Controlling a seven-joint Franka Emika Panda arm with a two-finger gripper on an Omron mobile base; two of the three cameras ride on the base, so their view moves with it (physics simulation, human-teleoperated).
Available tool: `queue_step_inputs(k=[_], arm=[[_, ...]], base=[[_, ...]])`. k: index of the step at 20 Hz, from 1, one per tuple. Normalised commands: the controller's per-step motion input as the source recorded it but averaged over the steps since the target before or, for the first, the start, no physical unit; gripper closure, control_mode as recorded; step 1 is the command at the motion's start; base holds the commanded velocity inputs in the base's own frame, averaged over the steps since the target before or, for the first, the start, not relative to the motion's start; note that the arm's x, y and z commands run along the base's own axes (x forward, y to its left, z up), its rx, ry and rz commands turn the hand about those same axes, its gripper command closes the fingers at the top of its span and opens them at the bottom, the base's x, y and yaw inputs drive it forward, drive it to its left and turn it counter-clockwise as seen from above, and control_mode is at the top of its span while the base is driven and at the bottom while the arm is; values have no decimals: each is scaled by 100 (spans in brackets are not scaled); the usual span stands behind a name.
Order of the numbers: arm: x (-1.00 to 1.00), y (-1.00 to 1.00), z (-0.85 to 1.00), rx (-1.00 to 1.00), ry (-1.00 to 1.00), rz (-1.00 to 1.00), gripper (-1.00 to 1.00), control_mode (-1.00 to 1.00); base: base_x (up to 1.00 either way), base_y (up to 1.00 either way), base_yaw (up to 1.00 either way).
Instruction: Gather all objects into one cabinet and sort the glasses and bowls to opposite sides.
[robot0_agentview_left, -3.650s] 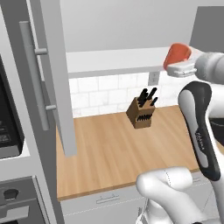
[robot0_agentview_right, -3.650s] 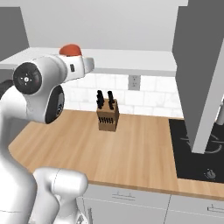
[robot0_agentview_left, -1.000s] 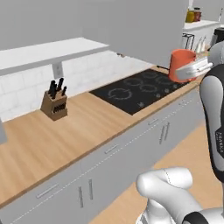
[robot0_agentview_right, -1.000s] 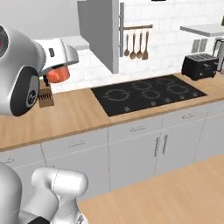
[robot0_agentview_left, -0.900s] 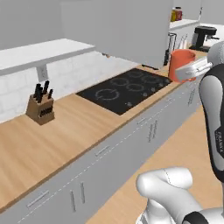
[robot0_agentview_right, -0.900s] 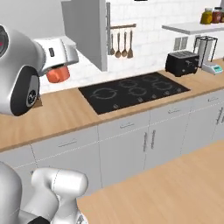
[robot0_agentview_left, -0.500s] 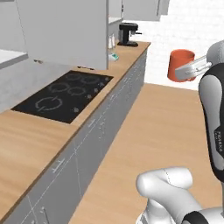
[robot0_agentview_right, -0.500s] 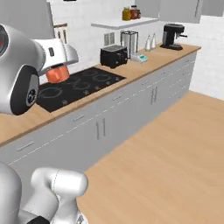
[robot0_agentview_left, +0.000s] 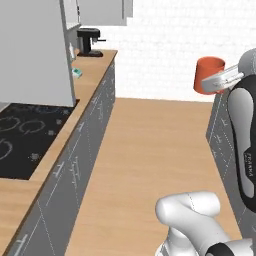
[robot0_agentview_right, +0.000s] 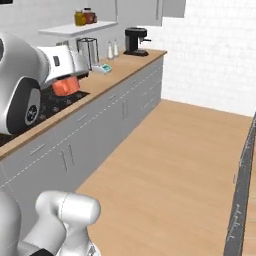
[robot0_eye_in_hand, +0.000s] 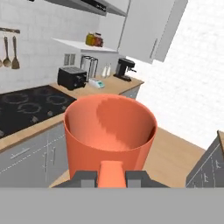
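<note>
My gripper (robot0_eye_in_hand: 112, 174) is shut on a small orange-red cup (robot0_eye_in_hand: 109, 129), one of the glasses, holding it by the near wall with its mouth facing the hand camera. In the left base view the cup (robot0_agentview_left: 208, 75) hangs at upper right over the wooden floor, with the gripper (robot0_agentview_left: 223, 79) at its side. From the right base view the cup (robot0_agentview_right: 65, 86) sits under the gripper (robot0_agentview_right: 68, 80), level with the counter. Grey wall cabinets (robot0_eye_in_hand: 151, 30) with silver bar handles hang at the far end, doors closed. The bowls are out of view.
A long wooden counter (robot0_agentview_right: 125, 67) on grey drawers carries a black cooktop (robot0_agentview_left: 20, 142), a toaster (robot0_eye_in_hand: 72, 78), white bottles (robot0_agentview_right: 112, 50) and a coffee machine (robot0_agentview_right: 135, 40). Jars (robot0_agentview_right: 84, 17) stand on a wall shelf. A dark unit (robot0_agentview_left: 220, 135) borders the open wooden floor (robot0_agentview_right: 185, 160) on the right.
The whole picture has swung along the counter toward the coffee machine end: the camera moved, not the things. The cup stays in the shut gripper.
</note>
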Motion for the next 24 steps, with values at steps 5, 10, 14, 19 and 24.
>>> queue_step_inputs(k=[5,10,14,19,24], arm=[[0,0,0,0,0,0,100,100],[0,0,0,0,0,0,100,100],[0,0,0,0,0,0,100,100],[0,0,0,0,0,0,100,100],[0,0,0,0,0,0,100,100]], base=[[100,-21,-26],[100,-25,-29],[100,-17,-26],[100,-15,-23],[100,-24,-19]])
